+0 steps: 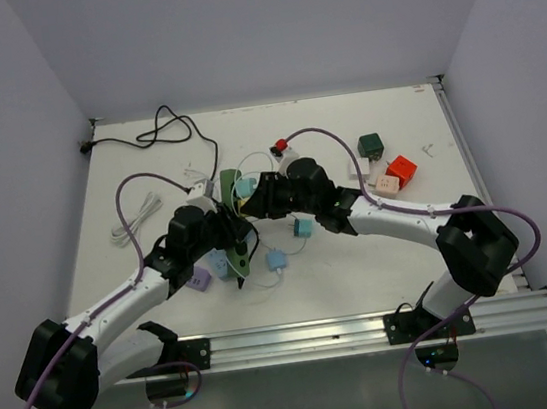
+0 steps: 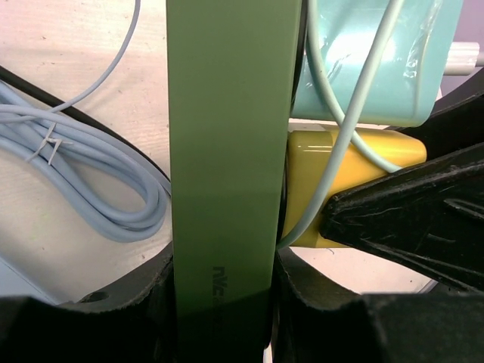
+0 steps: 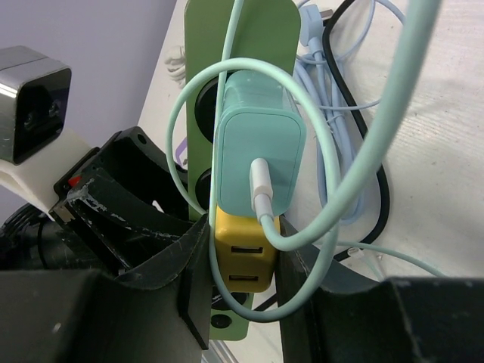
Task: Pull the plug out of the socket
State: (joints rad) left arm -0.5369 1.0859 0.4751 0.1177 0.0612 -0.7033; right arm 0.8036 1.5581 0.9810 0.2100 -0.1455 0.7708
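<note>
The green power strip is held up lengthwise above the table's middle. In the right wrist view it shows round outlets. A teal plug with a white USB lead sits in it, and a yellow plug sits just below. My right gripper is shut on the yellow plug, one finger on each side. My left gripper is shut on the strip across its width. The yellow plug and teal plug stick out at the strip's right. Both grippers meet over the strip.
A coiled light blue cable lies left of the strip. A black cord loops at the back. Red, dark green, orange and pink plugs lie at back right. A purple block and teal adapters lie near.
</note>
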